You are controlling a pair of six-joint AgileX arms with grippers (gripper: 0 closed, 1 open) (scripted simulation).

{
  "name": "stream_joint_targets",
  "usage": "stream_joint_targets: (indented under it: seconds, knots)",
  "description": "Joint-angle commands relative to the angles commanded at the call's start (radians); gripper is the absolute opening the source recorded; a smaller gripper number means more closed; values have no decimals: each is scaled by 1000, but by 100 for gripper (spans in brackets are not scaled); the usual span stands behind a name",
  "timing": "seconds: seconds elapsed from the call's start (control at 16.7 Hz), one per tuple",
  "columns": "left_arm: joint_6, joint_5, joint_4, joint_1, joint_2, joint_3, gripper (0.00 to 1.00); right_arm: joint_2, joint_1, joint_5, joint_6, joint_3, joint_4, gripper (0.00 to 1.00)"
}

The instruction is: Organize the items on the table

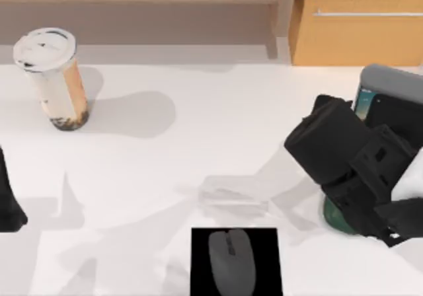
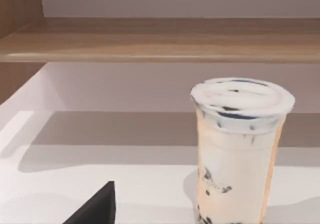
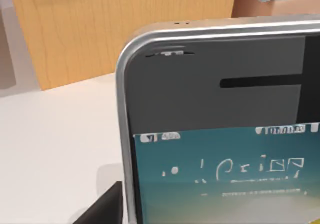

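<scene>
Phone placement, right side
Our right gripper [image 1: 370,197] holds the silver-edged smartphone [image 1: 380,94] over the dark green stand [image 1: 337,218]; misalignment risks toppling. Left finger state: we cannot tell.

A black square pad [image 1: 236,261] lay at the near edge. A dark green phone stand [image 1: 338,218] sat right. A tan wooden cabinet [image 1: 357,22] with metal handle stood behind.

smartphone [image 3: 220,134] right up close to the lens, silver edge curving round its upper corner, teal screen with white marks below a grey band. white table [image 3: 55,149] beside it, tan wooden cabinet [image 3: 125,29] behind.
</scene>
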Motion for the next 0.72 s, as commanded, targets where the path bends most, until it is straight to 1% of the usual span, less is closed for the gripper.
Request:
stream_joint_targets:
  seconds: [0.42, 0.72]
  knots:
    - [0, 0, 0, 0, 0, 0, 100, -6, 15, 4, 1, 0, 11, 100]
    - [0, 0, 0, 0, 0, 0, 100, -51, 131, 14, 41, 17, 50, 100]
